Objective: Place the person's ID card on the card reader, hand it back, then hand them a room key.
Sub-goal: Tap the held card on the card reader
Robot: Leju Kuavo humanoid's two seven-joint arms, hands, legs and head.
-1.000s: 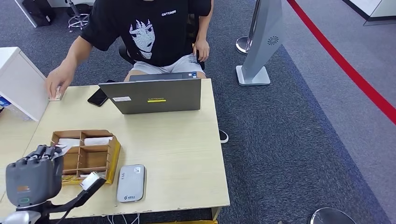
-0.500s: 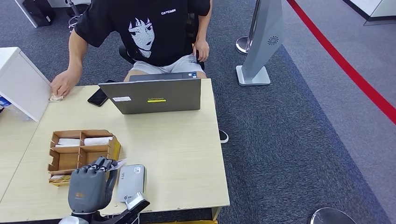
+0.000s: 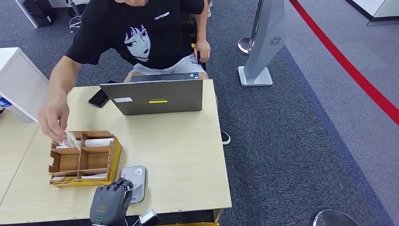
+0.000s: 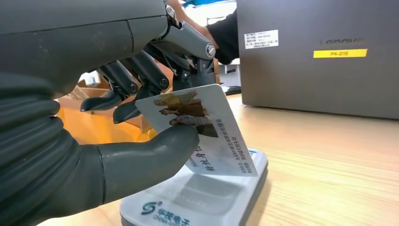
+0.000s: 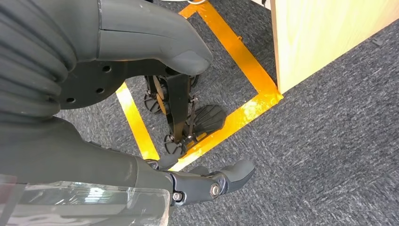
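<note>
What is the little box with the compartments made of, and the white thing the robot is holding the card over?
The compartment box looks like thin unpainted wood or stiff board: flat brown panels slotted together, with a yellow outer side. The card reader looks like smooth, slightly glossy pale plastic, with rounded edges and a printed logo. The ID card, pinched by the left robot hand, looks like thin glossy printed plastic.

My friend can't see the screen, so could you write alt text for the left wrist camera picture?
The robot's left hand pinches a printed ID card between thumb and fingers, tilted just above a white card reader on a wooden table. A grey laptop lid stands behind.
</note>
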